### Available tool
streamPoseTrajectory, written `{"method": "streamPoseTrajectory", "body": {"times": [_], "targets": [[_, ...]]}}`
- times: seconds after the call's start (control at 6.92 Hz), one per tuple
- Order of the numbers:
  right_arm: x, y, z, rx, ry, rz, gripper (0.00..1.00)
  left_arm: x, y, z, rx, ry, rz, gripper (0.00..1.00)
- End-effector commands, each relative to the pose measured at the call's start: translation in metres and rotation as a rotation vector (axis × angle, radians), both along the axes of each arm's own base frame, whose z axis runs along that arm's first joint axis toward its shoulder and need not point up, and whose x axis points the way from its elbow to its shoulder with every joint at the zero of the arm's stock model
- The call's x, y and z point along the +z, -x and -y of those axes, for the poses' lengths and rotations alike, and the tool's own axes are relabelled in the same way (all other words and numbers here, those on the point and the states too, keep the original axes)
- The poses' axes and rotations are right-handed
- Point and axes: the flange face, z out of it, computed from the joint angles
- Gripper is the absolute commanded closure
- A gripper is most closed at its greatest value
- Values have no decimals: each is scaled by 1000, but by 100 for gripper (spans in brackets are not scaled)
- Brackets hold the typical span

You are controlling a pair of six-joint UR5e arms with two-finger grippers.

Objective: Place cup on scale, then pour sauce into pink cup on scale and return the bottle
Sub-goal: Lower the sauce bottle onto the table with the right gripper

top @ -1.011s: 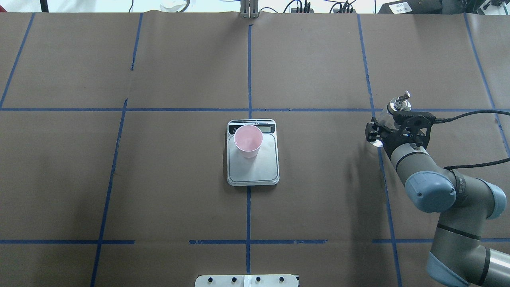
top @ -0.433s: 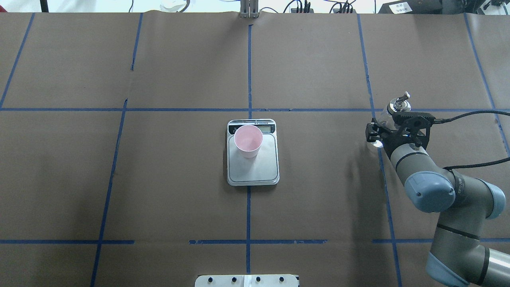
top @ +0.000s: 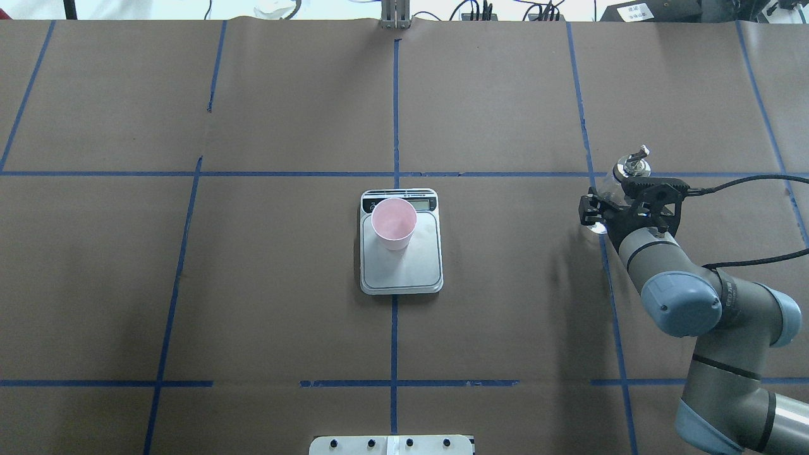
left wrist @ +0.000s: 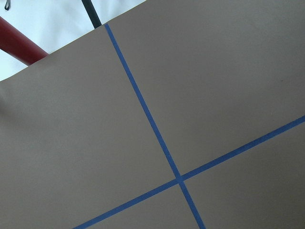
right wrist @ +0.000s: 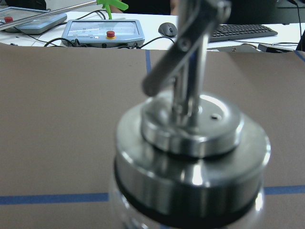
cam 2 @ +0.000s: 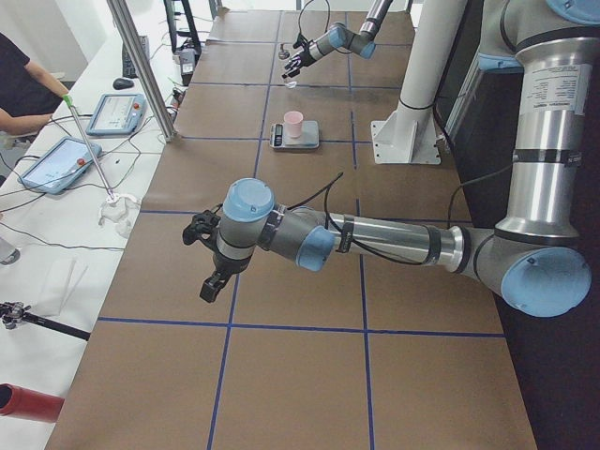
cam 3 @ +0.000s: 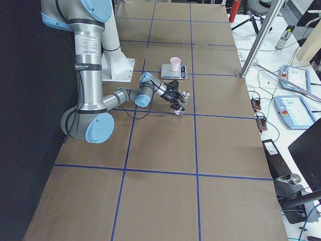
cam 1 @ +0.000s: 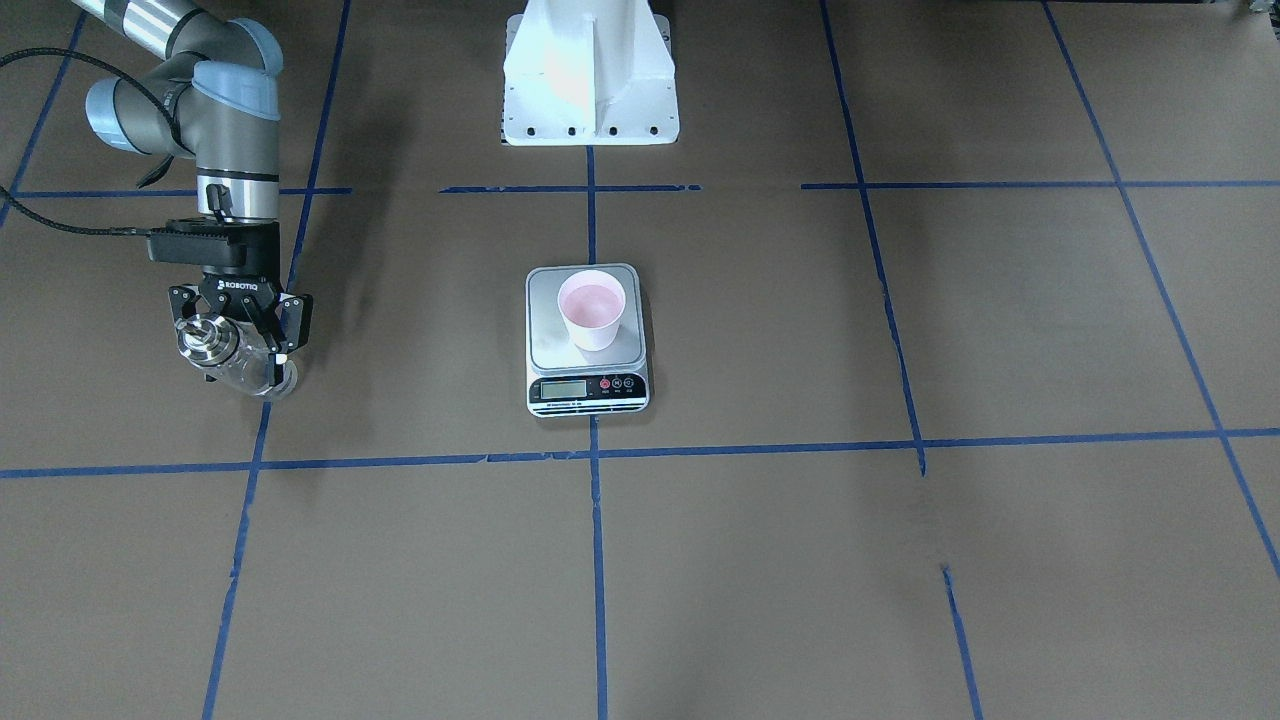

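The pink cup (cam 1: pixel 592 308) stands upright on the far part of the scale's steel platform (top: pixel 404 272), near its display; in the front-facing view the platform (cam 1: pixel 545 350) shows bare beside the cup. The glass bottle (cam 1: pixel 250 365) with its metal collar and spout (top: pixel 634 165) is held tilted over the table's right side. My right gripper (cam 1: pixel 240 350) is shut on the bottle's body, below the collar. The right wrist view shows the collar (right wrist: pixel 190 157) close up. I cannot make out the clear sauce. My left gripper (cam 2: pixel 208 281) hangs over bare table far to the left; it is open.
The white robot base (cam 1: pixel 590 70) stands on the near side of the scale. Blue tape lines cross the brown table cover. An operators' bench with tablets (cam 2: pixel 56 164) runs along the far edge. A red cylinder (left wrist: pixel 19 47) lies past the table's far edge.
The right arm has not moved noticeably. The bottle, cup and scale stay where they were.
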Motion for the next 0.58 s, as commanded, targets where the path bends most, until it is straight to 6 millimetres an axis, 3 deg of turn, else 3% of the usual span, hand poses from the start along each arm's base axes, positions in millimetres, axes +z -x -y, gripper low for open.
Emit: {"method": "streamPoseTrajectory", "body": {"times": [0.0,0.43], "targets": [[0,0,0,-4,3,1,42,-2,0,2,0,-4,0,0],[1,1,0,-3,4,1,28,-4,1,3,-1,-7,0,0]]}}
